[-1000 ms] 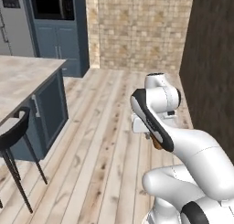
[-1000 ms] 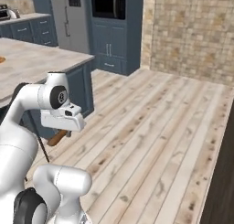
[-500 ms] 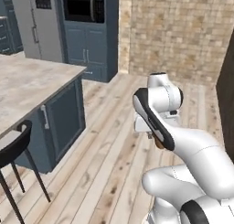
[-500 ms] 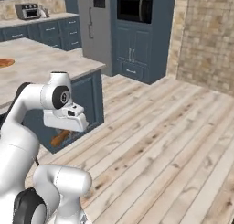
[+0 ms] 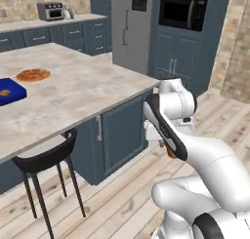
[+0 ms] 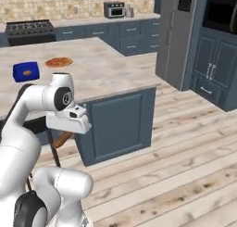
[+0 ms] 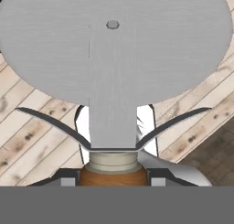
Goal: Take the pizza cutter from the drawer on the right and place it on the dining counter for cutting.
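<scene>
The pizza cutter [image 7: 114, 58] fills the hand view: a broad grey round blade on a grey stem with a brown handle at the bottom. My gripper [image 7: 113, 176] is shut on that handle. In the left base view the gripper [image 5: 158, 134] hangs over the wood floor just off the corner of the dining counter [image 5: 93, 94], the brown handle [image 5: 171, 152] poking out below it. The right base view shows the gripper [image 6: 68, 124] with the handle [image 6: 62, 139] in front of the dining counter [image 6: 109, 75]. The drawer is out of view.
On the counter lie a round pizza [image 5: 33, 75] and a blue box [image 5: 7, 90]. A black stool [image 5: 46, 157] stands at the counter's near side. A grey fridge [image 5: 129, 26] and a navy oven cabinet [image 5: 183, 38] stand beyond. Open wood floor [image 6: 185, 166] lies to the right.
Both base views have swung as the base turned, bringing the counter, pizza and back kitchen wall into view. The arm keeps its pose and the cutter stays in the gripper.
</scene>
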Available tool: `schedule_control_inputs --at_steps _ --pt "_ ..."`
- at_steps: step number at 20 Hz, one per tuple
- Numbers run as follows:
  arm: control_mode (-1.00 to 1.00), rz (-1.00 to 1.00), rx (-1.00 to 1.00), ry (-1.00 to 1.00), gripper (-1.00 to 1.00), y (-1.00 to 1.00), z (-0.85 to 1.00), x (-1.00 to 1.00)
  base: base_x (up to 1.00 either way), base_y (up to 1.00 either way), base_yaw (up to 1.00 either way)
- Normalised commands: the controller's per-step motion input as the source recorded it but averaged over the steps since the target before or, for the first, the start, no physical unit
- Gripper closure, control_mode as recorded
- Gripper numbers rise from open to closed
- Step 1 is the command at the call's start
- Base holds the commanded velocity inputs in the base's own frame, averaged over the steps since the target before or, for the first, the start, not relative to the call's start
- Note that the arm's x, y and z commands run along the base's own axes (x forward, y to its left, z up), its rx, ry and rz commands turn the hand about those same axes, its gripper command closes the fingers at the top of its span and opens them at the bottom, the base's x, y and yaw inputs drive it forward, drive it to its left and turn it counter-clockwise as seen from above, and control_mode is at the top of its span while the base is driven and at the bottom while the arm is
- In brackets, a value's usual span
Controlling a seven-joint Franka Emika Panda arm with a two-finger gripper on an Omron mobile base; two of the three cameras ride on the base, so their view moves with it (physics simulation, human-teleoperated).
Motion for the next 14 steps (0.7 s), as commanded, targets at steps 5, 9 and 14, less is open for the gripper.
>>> schedule_control_inputs --at_steps 5,9,14 --pt "1.0 0.0 0.0 0.0 1.0 0.0 0.0 0.0 0.97 -0.53 0.59" --pt "1.0 0.0 0.0 0.0 1.0 0.0 0.0 0.0 1.0 -0.63 0.54" --pt "1.0 0.0 0.0 0.0 1.0 0.0 0.0 0.0 0.88 -0.24 0.44"
